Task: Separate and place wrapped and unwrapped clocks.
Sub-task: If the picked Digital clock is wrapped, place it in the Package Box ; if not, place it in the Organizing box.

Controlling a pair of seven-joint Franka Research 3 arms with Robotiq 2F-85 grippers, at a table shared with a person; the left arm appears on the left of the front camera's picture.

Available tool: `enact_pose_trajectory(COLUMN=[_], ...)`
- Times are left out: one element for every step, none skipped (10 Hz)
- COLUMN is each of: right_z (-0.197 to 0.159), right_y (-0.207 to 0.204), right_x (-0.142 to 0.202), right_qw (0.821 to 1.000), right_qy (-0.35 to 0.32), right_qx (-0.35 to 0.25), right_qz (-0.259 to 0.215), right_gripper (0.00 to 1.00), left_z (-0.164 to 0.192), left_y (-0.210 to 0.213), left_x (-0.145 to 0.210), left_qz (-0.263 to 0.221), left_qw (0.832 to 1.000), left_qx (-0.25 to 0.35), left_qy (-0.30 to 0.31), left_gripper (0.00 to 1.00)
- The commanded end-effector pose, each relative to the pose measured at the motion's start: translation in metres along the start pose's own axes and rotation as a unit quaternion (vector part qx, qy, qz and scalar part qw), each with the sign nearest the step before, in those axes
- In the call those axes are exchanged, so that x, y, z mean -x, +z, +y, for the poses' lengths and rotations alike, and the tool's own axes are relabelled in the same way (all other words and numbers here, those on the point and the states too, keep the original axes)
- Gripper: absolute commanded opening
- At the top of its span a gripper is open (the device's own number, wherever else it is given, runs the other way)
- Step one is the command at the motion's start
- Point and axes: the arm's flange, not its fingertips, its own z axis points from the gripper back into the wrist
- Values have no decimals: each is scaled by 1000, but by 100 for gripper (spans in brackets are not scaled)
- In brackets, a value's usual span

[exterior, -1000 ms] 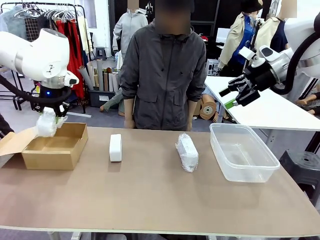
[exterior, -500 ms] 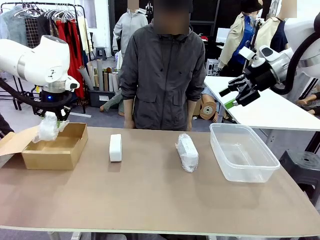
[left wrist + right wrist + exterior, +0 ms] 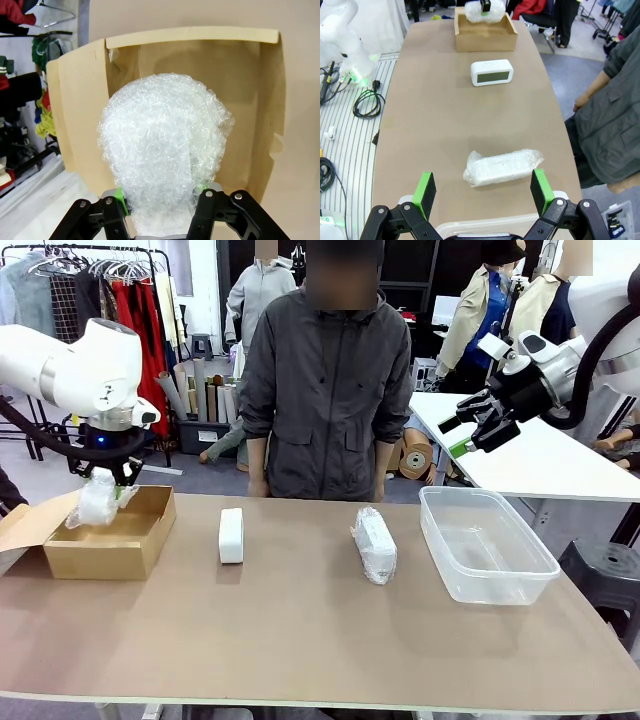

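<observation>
— Holding what, on the left?
— Left end effector [image 3: 104,480] is clamped narrow on a wrapped clock [image 3: 93,503], pinched at one end. The bundle hangs below the fingers, over the open cardboard box [image 3: 105,552] at the left end of the desk [image 3: 300,640], low near the rim. Whether it touches the box floor, I cannot tell.
— How will it handle?
— Light, I'd judge. The bubble wrap is soft and springy, so the pads sink in before meeting the hard block. It could swing or slip if only loose wrap is caught. A hold across the short middle, where the block backs the wrap, looks safer.
— Arm pose?
— Left wrist points straight down above the box. Right end effector [image 3: 452,436] is raised high at the right, well clear of the desk, spread wide with nothing in it.
— Other clocks?
— Bare clock [image 3: 231,535] sits mid-desk; smooth and stiff, likelier to slide in a pinch. Second wrapped clock [image 3: 373,544] lies right of it, near the clear tub [image 3: 505,590].
</observation>
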Motion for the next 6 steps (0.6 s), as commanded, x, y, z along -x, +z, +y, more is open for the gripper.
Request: enact_pose_trajectory(right_z=[0, 0, 0, 0, 0, 0], right_y=[1, 1, 1, 1, 1, 1], right_x=[-2, -2, -2, -2, -2, -2], right_qw=[1000, 1000, 1000, 1000, 1000, 1000], right_qy=[2, 2, 2, 2, 2, 2], right_qx=[-1, -1, -1, -1, -1, -1], right_qz=[0, 0, 0, 0, 0, 0], right_gripper=[100, 100, 100, 100, 100, 100], left_z=[6, 3, 6, 4, 1, 1], left_y=[-7, -17, -29, -39, -46, -52], left_x=[-14, -17, -24, -28, -30, -31], left_qz=[-6, 3, 15, 24, 33, 42], left_qw=[1000, 1000, 1000, 999, 999, 999], left_qx=[4, 2, 1, 11, 13, 12], left_qy=[-14, -20, -24, -29, -30, -27], left_gripper=[0, 0, 0, 0, 0, 0])
